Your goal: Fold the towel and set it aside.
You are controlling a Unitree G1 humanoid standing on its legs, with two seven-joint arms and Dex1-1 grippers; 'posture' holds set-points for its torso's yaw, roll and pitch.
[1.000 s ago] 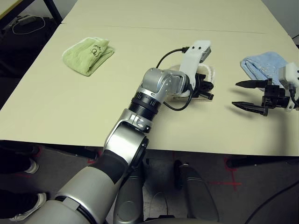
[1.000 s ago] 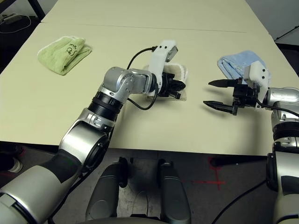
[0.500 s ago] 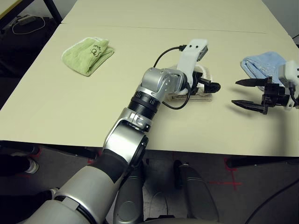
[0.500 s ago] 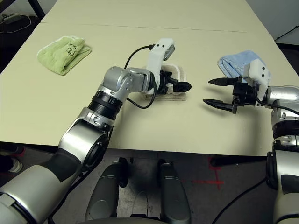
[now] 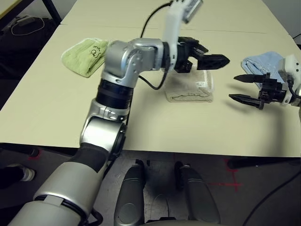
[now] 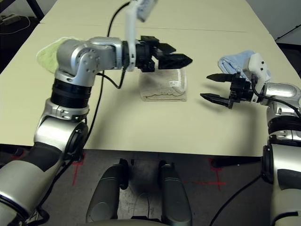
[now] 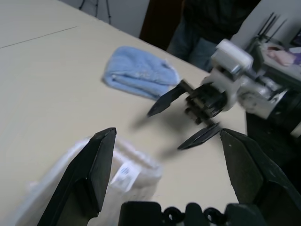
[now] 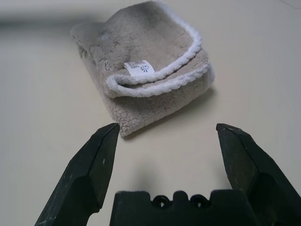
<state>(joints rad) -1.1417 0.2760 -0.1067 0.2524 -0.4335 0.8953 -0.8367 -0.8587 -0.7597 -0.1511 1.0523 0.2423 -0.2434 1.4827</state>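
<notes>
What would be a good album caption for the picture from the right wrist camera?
Folded beige towel lying on the table, its white label showing, framed between the open fingers of the robot's right hand.

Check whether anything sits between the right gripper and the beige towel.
Nothing visible does. The right gripper faces the towel across bare table, jaws open. The left gripper hangs above the towel, off that line.
</notes>
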